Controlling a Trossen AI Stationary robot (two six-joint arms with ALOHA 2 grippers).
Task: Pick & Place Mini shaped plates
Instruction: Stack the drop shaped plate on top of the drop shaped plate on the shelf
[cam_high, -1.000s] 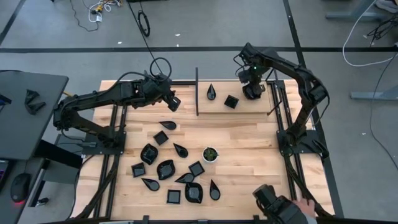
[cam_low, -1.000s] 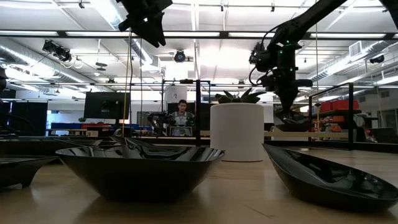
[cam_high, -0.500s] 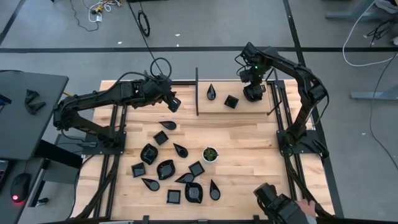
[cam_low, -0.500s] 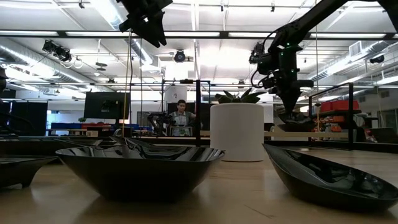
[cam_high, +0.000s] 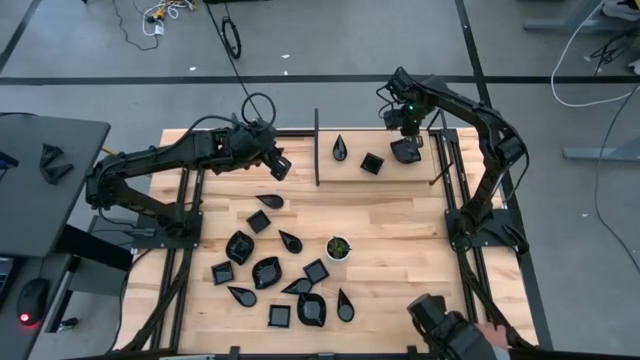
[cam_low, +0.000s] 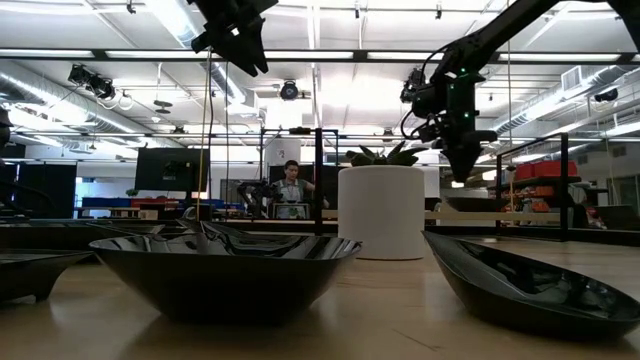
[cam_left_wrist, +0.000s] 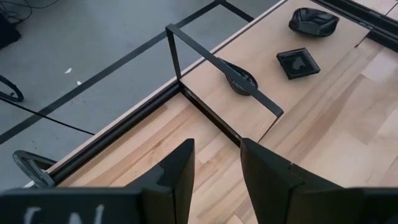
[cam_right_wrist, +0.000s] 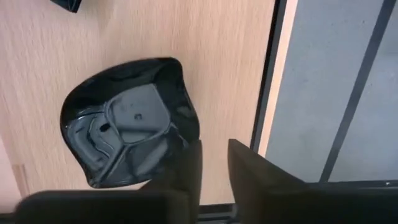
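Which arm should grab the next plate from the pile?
Left: the left gripper hangs close to the pile's nearest plate; the right gripper is over a placed plate beyond the divider.

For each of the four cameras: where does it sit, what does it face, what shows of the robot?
High: overhead, facing down on table, both arms.
Low: table height, facing the room, white cup ahead, arms above.
Left wrist: over far edge, own fingers.
Right wrist: above leaf plate, own fingers.
Shared: the high view shows that plate too.

High view straight down, low view level, wrist views close over table (cam_high: 400, 215)
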